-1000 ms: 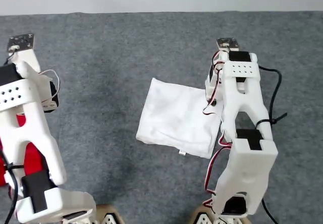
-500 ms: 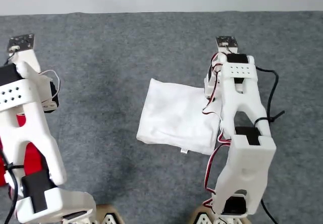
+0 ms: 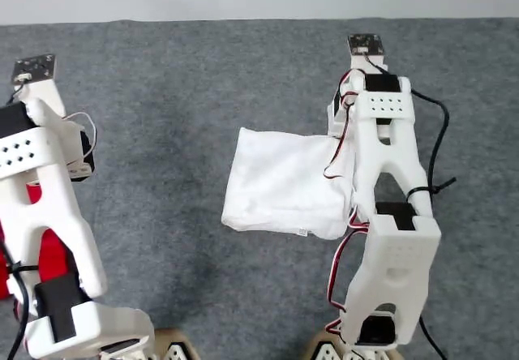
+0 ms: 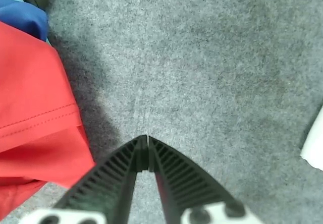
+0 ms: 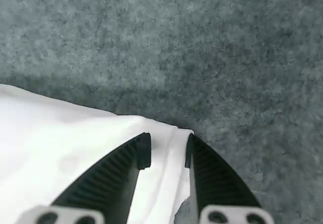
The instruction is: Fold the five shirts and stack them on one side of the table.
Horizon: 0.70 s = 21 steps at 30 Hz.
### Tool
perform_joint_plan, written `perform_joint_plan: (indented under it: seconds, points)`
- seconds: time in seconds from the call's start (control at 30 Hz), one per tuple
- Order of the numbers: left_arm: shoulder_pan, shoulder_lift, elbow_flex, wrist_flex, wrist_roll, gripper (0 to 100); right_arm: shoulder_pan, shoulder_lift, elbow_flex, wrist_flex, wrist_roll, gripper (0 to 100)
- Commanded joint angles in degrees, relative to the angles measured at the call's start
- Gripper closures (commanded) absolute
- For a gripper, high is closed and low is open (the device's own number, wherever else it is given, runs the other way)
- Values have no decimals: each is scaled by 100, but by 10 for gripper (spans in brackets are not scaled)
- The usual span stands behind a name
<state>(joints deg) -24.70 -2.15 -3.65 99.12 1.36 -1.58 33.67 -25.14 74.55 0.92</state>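
1. White shirt (image 3: 284,186) lies folded into a rough rectangle near the middle of the grey desk (image 3: 178,92). In the high view its right edge is tucked under the right arm.
2. The right fingers (image 5: 121,168) straddle a ridge of the white shirt's cloth just beside one corner, with their tips down on the fabric.
3. The left fingers (image 4: 116,173) are pressed together with tips touching and hold nothing. They hang over bare desk.
4. A red shirt (image 4: 35,98) lies just beside the left fingers at the desk's left side, well apart from the white shirt.
5. A blue shirt (image 4: 20,14) shows past the red shirt and touches it.
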Motion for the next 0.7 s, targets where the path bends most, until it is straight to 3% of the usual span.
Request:
perform_joint_plan:
  seconds: [0.0, 0.43, 0.67]
  points:
    - [0, -211, -22, 132, 53, 994, -31, 92, -281, 48, 105, 877]
    - [9, -211, -22, 132, 53, 994, -66, -497, -1011, 1859, 62, 880]
    - [18, -211, -22, 132, 53, 994, -673, -699, -958, 2633, 70, 881]
